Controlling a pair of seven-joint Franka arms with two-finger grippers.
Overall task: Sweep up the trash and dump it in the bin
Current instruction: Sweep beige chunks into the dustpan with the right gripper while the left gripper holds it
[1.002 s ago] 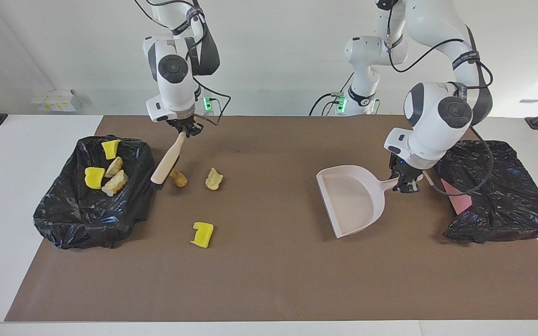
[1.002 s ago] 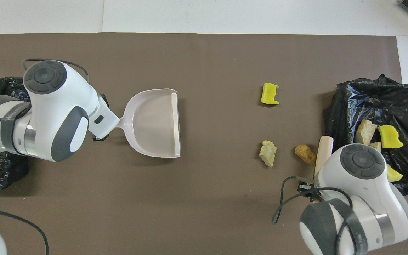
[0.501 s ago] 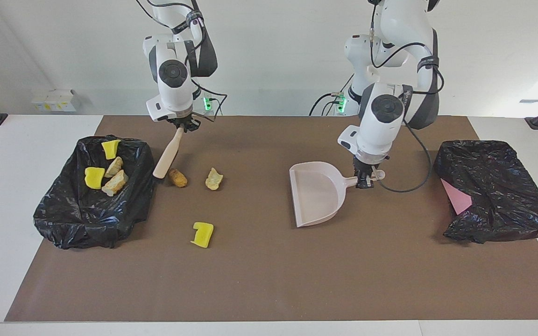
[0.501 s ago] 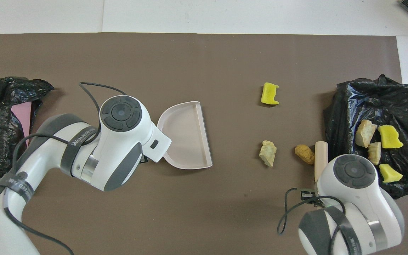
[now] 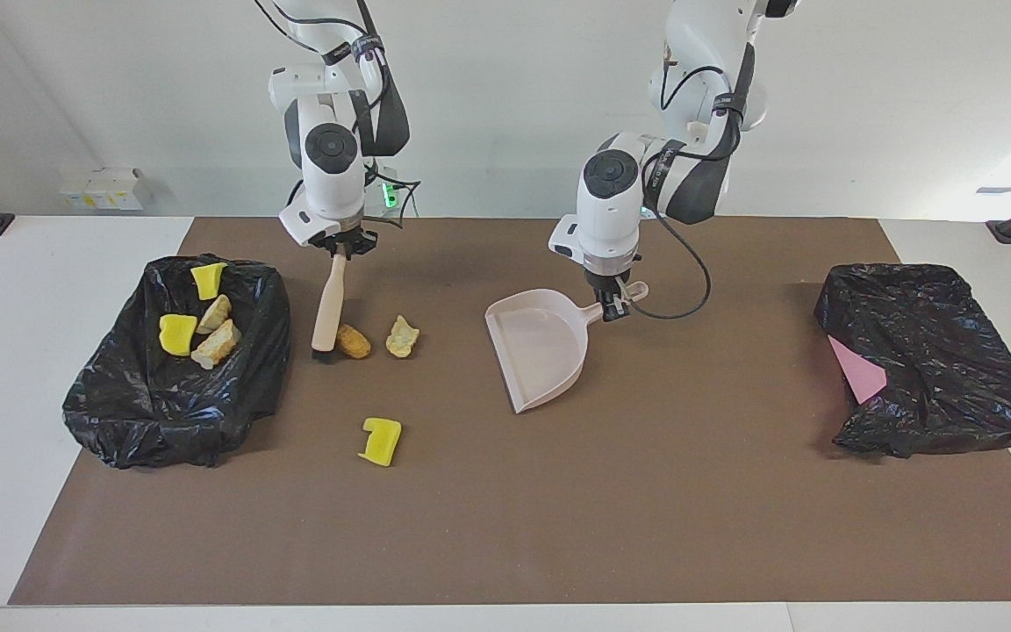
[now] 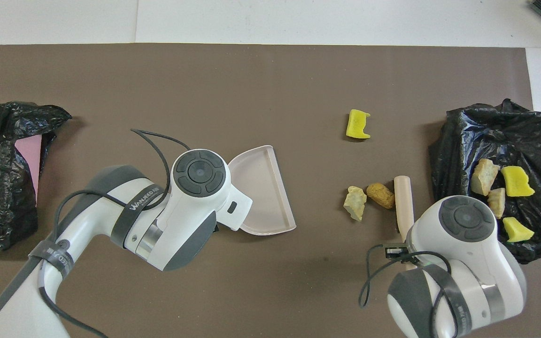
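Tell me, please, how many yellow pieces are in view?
3: two yellow pieces in the black bag at the right arm's end, one on the mat. The bag's folds may hide more.

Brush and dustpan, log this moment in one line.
right end effector: shut on brush | left end effector: shut on dustpan | orange-brown chunk: touching brush

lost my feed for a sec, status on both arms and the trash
Right gripper shut on brush, bristles against orange-brown chunk. Left gripper shut on dustpan, over the mat. Nothing between pan and chunks.

text: "WANJEED" in part | on: left arm's grey band [image 6: 142,203]
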